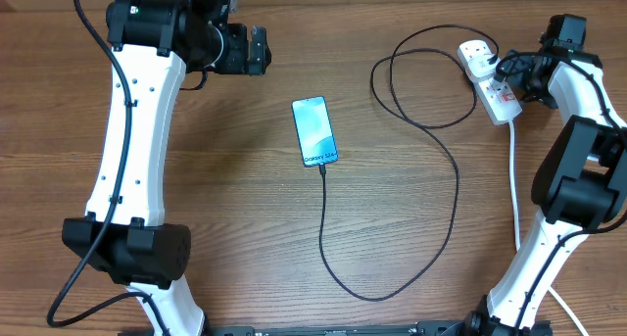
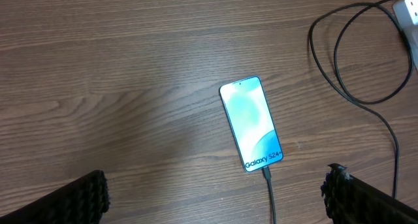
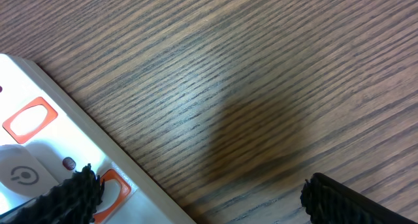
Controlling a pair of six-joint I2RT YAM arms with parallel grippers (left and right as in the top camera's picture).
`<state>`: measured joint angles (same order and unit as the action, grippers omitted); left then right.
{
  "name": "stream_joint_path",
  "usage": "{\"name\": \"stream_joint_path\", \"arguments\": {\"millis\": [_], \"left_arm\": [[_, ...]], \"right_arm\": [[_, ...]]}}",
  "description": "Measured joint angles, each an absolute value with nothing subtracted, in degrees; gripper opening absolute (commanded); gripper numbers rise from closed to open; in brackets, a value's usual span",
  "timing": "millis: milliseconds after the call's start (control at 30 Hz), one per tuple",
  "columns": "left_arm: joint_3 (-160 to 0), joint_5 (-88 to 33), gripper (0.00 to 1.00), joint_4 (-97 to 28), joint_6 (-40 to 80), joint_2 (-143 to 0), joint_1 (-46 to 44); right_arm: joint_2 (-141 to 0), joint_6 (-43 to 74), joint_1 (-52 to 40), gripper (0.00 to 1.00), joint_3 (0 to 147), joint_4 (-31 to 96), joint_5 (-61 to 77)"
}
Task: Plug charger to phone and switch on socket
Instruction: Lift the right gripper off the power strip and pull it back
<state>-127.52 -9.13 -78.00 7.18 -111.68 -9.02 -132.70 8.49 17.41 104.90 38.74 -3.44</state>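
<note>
Charger [image 2: 266, 174] tip in phone [image 2: 251, 123]

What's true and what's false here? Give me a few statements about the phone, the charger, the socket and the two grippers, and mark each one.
1. The charger meets the phone at its "Galaxy S24" end. True.
2. The left gripper is shut on the phone. False: it is open, empty and apart from the phone.
3. The phone lies screen down. False: its blue-teal screen faces up.
4. The right gripper is open beside the socket. True.
</note>
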Motion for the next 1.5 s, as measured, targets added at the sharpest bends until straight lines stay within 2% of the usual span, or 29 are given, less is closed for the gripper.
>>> {"name": "stream_joint_path", "arguments": {"millis": [1067, 1333, 1500], "left_arm": [[-127.52, -9.1, 1.0, -78.0, 7.18, -111.68, -9.02], [-127.52, -9.1, 1.0, -77.97, 7.18, -111.68, -9.02], [-127.52, -9.1, 1.0, -78.0, 7.18, -111.68, -9.02]], "right_arm": [[-132.77, 7.44, 17.63, 1.0, 105.45, 41.39, 1.02], [-132.57, 9.5, 17.65, 1.0, 107.66, 49.6, 3.77], [-126.74, 10.2, 18.61, 1.0, 107.66, 52.66, 4.62]]}}
